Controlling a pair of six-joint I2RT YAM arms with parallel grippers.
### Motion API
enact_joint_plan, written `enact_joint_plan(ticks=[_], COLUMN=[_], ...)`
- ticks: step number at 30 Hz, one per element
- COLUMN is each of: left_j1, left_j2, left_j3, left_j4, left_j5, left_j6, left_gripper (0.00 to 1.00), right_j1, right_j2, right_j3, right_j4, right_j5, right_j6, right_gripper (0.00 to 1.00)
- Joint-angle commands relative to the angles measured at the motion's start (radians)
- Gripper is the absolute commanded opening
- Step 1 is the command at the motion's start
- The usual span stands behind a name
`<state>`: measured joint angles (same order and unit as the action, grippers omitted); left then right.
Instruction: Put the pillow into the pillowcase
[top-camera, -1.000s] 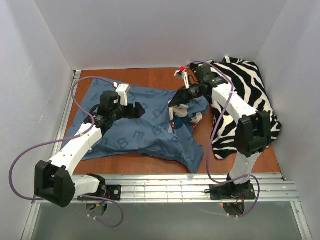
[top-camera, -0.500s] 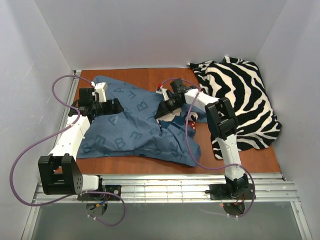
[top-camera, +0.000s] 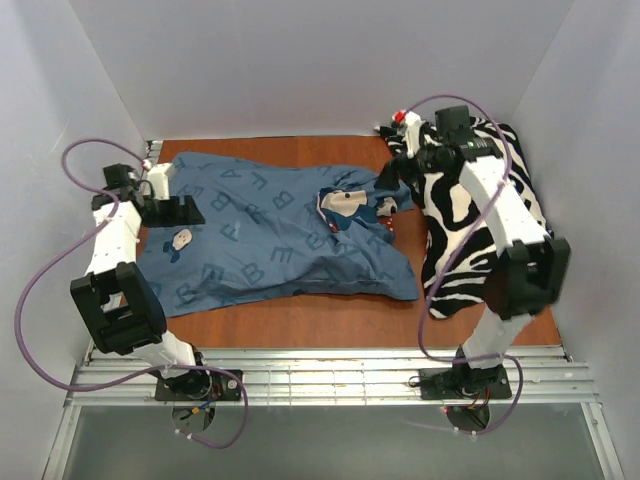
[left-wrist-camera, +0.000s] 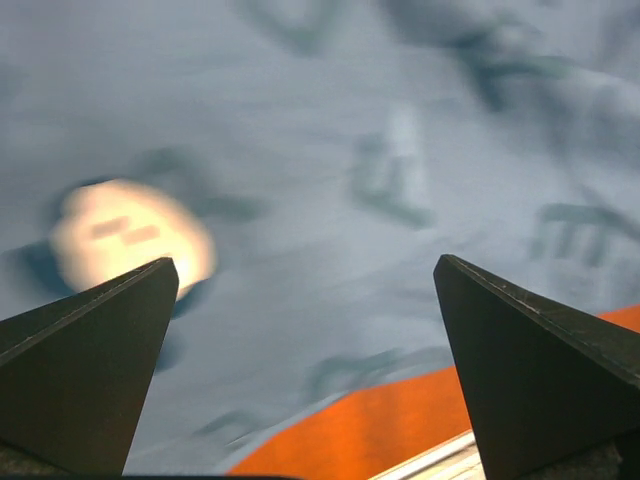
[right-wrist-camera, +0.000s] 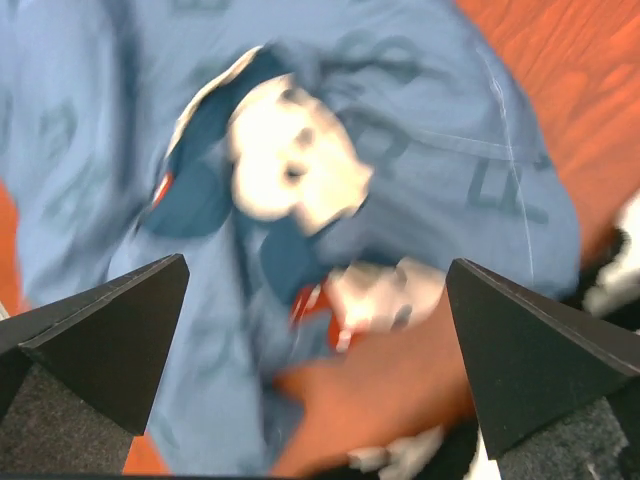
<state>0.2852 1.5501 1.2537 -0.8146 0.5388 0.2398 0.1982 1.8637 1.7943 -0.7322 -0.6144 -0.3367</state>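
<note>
Pillowcase lying spread flat, pillow sitting outside it

The blue case (top-camera: 275, 240) is lying flat across the table (top-camera: 330, 312), with the zebra pillow (top-camera: 500, 200) just beside its right edge and not inside it. Both grippers are standing spread and holding nothing: the left gripper (top-camera: 182, 211) is hanging over the case's left edge, the right gripper (top-camera: 392, 172) over its far right corner by the pillow. Judging from this, filling the case well calls for finding its open end and holding one layer up so the pillow slides in. The top view is showing the whole layout; the right wrist view, though blurred, is showing the folded-back flap (right-wrist-camera: 290, 165) close up, and the left wrist view only cloth and table.
</note>
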Motion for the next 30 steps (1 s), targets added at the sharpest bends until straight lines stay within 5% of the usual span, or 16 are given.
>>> enact_joint_plan(ticks=[1, 7, 10, 20, 26, 28, 30], left_j1=[0.129, 0.331, 0.379, 0.384, 0.384, 0.384, 0.384], left_j2=[-0.015, -0.099, -0.117, -0.032, 0.051, 0.070, 0.088], left_j3=[0.059, -0.166, -0.284, -0.473, -0.485, -0.485, -0.478], left_j4=[-0.207, -0.193, -0.083, 0.184, 0.209, 0.198, 0.167], left_j5=[-0.025, -0.178, -0.230, -0.188, -0.169, -0.157, -0.122], left_j6=[0.278, 0.620, 0.662, 0.656, 0.633, 0.635, 0.632], left_gripper=[0.98, 0.98, 0.98, 0.98, 0.98, 0.88, 0.56], right_j1=[0.034, 0.023, 0.024, 0.072, 0.110, 0.110, 0.110], right_j2=[-0.197, -0.512, -0.560, -0.423, -0.353, -0.342, -0.333], right_j3=[-0.272, -0.740, -0.895, -0.951, -0.944, -0.960, -0.958], right_j4=[-0.217, -0.125, -0.021, 0.255, 0.290, 0.292, 0.272], right_j5=[0.113, 0.295, 0.350, 0.357, 0.328, 0.294, 0.246], right_j6=[-0.246, -0.364, -0.319, -0.119, -0.081, -0.094, -0.105], right_gripper=[0.99, 0.99, 0.99, 0.99, 0.98, 0.83, 0.42])
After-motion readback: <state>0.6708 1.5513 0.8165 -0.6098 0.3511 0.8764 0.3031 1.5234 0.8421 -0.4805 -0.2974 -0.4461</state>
